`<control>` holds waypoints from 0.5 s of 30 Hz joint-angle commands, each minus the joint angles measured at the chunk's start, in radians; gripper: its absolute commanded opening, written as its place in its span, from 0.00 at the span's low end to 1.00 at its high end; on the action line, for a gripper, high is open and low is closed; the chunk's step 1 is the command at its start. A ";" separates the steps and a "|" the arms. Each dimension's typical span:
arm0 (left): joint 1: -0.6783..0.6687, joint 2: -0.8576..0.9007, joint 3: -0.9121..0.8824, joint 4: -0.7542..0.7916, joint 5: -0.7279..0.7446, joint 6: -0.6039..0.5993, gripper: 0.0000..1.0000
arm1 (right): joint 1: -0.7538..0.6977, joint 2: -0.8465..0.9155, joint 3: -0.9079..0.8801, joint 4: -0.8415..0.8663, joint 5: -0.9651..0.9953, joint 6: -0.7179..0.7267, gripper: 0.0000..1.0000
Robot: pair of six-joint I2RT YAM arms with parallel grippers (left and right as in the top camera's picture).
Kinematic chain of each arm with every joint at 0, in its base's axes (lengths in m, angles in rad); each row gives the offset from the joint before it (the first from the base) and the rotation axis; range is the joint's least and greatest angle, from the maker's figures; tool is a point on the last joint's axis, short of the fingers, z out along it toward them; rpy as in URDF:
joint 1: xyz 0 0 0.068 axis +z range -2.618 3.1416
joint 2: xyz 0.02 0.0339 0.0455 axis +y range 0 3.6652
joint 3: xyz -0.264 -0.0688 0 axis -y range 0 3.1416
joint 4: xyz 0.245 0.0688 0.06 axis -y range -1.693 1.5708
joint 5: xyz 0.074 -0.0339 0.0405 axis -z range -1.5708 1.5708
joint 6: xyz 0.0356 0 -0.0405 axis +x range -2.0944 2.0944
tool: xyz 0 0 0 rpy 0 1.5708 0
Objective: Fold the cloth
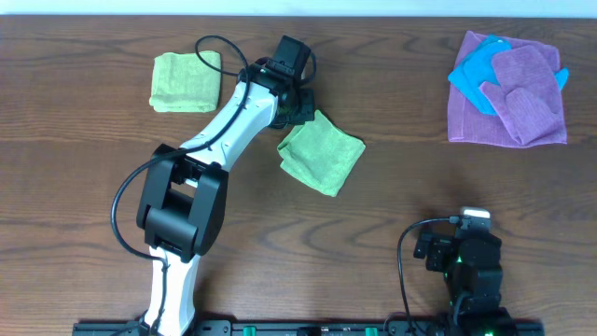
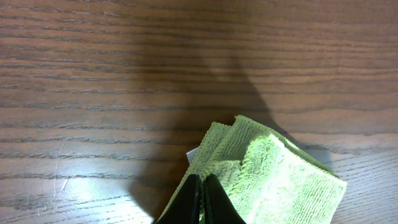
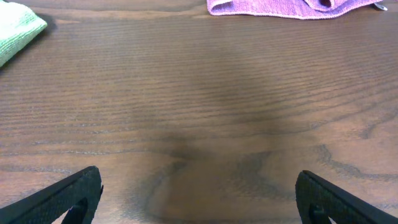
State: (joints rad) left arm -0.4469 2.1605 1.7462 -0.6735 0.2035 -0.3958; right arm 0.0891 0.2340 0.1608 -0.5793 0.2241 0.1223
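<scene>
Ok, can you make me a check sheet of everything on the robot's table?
Surface: brown wood-grain table.
Job's things: yellow-green square microfibre cloth, folded over, partly lifted.
Clutter: paler green thick folded wad; purple microfibre cloth bunched with a blue fabric piece.
Pincers: left pincer shut on the cloth's corner; right pincer open, holding nothing.
Cables: black cable loops on both sides.
Surroundings: pale strip beyond the table's far edge.
</scene>
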 commanded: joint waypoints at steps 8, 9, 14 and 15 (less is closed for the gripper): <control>0.000 0.016 0.014 -0.007 0.004 0.014 0.83 | 0.010 -0.007 -0.007 0.000 0.004 0.012 0.99; 0.000 0.016 0.014 -0.006 0.004 0.014 0.85 | 0.010 -0.007 -0.007 0.000 0.004 0.012 0.99; -0.006 0.017 0.014 -0.008 0.060 0.015 0.85 | 0.010 -0.007 -0.007 0.000 0.004 0.012 0.99; -0.013 0.022 0.014 -0.008 0.047 0.017 0.85 | 0.010 -0.007 -0.007 0.000 0.004 0.012 0.99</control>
State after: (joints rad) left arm -0.4484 2.1605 1.7462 -0.6769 0.2310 -0.3885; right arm 0.0891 0.2340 0.1608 -0.5793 0.2241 0.1223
